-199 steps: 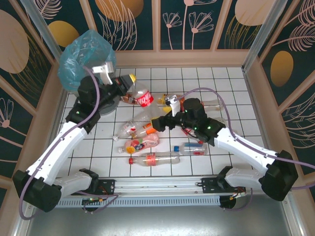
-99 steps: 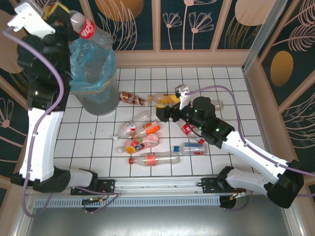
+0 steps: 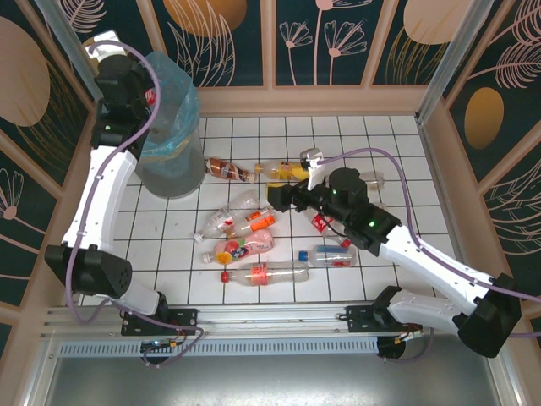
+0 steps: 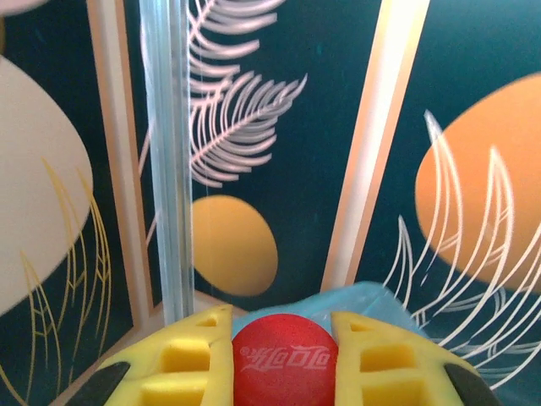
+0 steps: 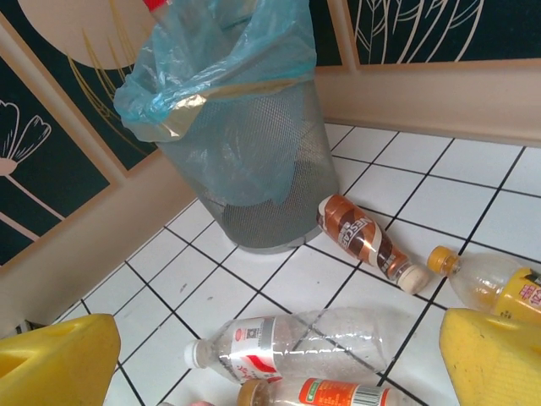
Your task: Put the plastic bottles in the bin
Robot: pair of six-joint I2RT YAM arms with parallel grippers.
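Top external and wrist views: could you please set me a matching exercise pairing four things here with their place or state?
Things:
1. red-labelled bottle
2. brown-labelled bottle
3. right gripper
4. bin

Places or states:
A. lying on the tiles beside the bin's base
B. open, above the tiles
C. between the fingers of the left gripper
D. upright in the far left corner, lined with a blue bag

Pairs: 1-C, 2-A, 3-B, 4-D

Mesh bin (image 5: pixel 254 194) with blue bag (image 5: pixel 228 76) behind scattered bottles (image 5: pixel 304 338) on white tiles (image 5: pixel 406 182), yellow fingers (image 5: pixel 59 359) wide apart.
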